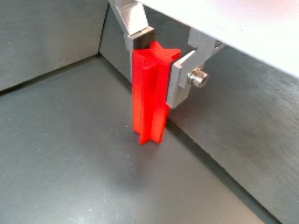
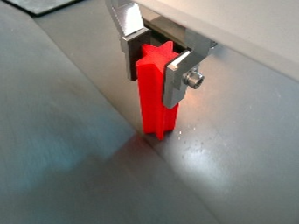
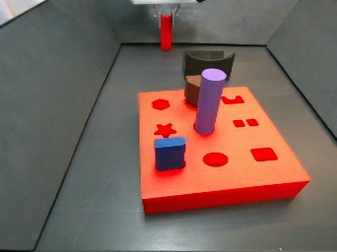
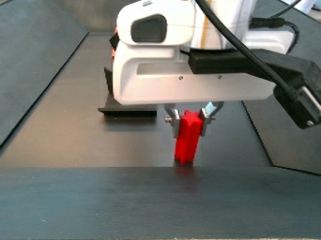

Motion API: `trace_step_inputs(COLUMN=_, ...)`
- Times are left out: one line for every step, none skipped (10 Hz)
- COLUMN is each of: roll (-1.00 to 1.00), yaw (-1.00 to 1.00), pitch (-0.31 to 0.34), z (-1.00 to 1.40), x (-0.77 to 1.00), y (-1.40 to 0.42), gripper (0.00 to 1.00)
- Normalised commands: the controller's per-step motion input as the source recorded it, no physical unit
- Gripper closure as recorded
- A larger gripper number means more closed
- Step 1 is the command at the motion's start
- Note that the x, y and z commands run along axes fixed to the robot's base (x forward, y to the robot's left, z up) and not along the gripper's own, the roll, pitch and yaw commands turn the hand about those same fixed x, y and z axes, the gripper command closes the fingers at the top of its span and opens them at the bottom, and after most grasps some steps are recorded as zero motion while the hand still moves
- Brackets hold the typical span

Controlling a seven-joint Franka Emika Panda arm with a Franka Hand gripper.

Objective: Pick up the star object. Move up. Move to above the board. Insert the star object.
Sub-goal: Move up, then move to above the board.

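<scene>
1. In a wrist view, the gripper is clamping the upper end of the star object. The silver fingers are pressing against its opposite sides. The peg is hanging upright, and its lower end is reaching the grey tabletop near a corner where two walls are meeting. Whether it is touching or just clear of the surface I cannot tell.

2. In a wrist view, the gripper is showing the same grip on the star object, with a finger plate lying flat against the ridged red side. The lower tip is sitting at the seam where the tabletop is meeting a wall.

3. In a side view, the gripper is hanging at the far end of the enclosure, holding the star object vertical. The board is lying well apart from it, nearer the camera. A purple cylinder and a blue block are standing in the board, and a dark curved block is sitting just behind it.

4. In a side view, the gripper is reaching down from the white wrist housing, and the fingers are closing on the top of the star object, which is standing upright.
</scene>
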Motion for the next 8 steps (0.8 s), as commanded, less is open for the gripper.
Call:
trace_step_inputs(roll=0.00, yaw=0.00, pitch=0.000, z=0.83, x=0.00, y=0.00, gripper=1.00)
trace_step_inputs(roll=-0.01, yaw=-0.05, pitch=-0.004, z=0.85, x=0.02, y=-0.08, gripper=1.00)
trace_step_inputs(roll=0.00, yaw=-0.05, pitch=0.032, z=0.73, x=-0.02, y=-0.07, gripper=1.00)
trace_step_inputs(roll=0.04, yaw=-0.04, pitch=0.054, z=0.54, x=-0.03, y=-0.04, gripper=1.00)
trace_step_inputs(roll=0.06, yaw=-0.03, pitch=0.072, z=0.40, x=-0.03, y=-0.02, gripper=1.00)
trace_step_inputs(roll=0.08, yaw=-0.01, pitch=0.093, z=0.20, x=-0.02, y=-0.01, gripper=1.00)
trace_step_inputs(roll=0.06, yaw=0.05, pitch=0.207, z=1.00, x=0.19, y=0.22, gripper=1.00)
trace_step_inputs(roll=0.06, yaw=0.07, pitch=0.214, z=1.00, x=0.20, y=0.23, gripper=1.00)
